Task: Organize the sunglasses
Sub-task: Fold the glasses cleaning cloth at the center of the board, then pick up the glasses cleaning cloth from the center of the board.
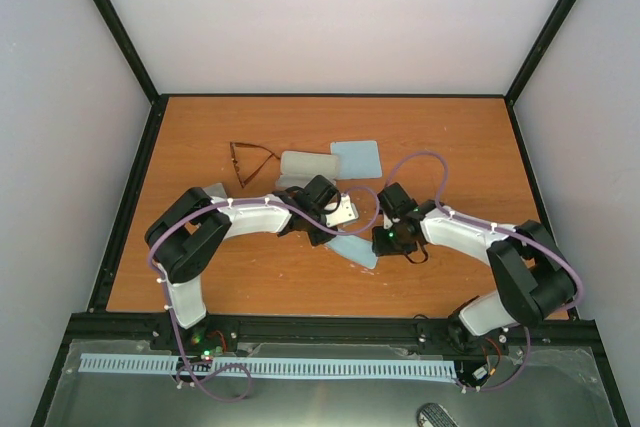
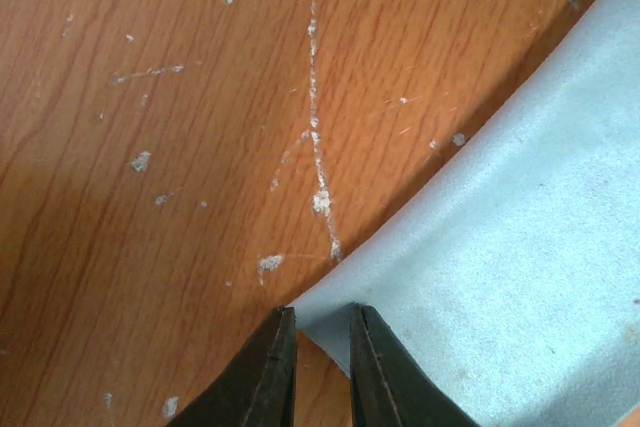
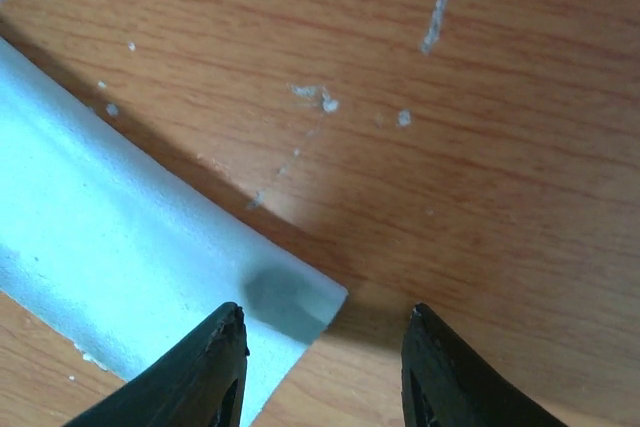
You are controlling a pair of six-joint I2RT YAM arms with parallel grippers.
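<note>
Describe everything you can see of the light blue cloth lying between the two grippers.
The cloth is a thin, soft-looking, matte pale blue sheet on the wooden table, near its middle, between the two arms. One corner sits between the near-closed fingers of the left gripper. Another corner, marked by a darker patch, lies between the part-open fingers of the right gripper, not gripped. Its edges bow upward, throwing shadow on the wood.
</note>
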